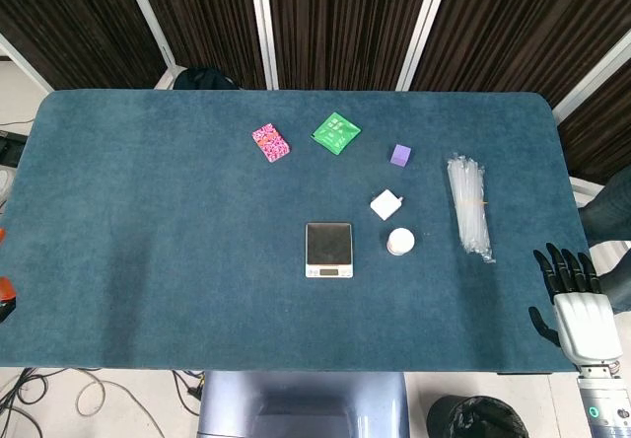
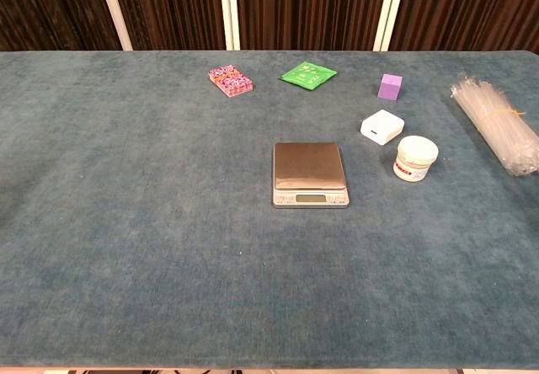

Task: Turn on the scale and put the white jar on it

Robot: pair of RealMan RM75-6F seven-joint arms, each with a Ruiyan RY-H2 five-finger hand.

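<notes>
A small scale (image 1: 328, 249) (image 2: 309, 173) with a steel platter sits near the middle of the blue table, its display strip facing the front edge. The white jar (image 1: 400, 242) (image 2: 415, 157) stands upright just to the scale's right, apart from it. My right hand (image 1: 575, 303) hovers at the table's right front corner in the head view, fingers stretched out and apart, holding nothing; it is well right of the jar. The chest view does not show it. My left hand appears only in part, at the left edge of the head view.
A white block (image 1: 386, 204) (image 2: 381, 126) lies just behind the jar. Further back are a purple cube (image 1: 399, 155) (image 2: 389, 86), a green packet (image 1: 336, 131) (image 2: 307, 74) and a pink packet (image 1: 270, 143) (image 2: 231, 80). A bundle of clear tubes (image 1: 469, 206) (image 2: 501, 121) lies at the right.
</notes>
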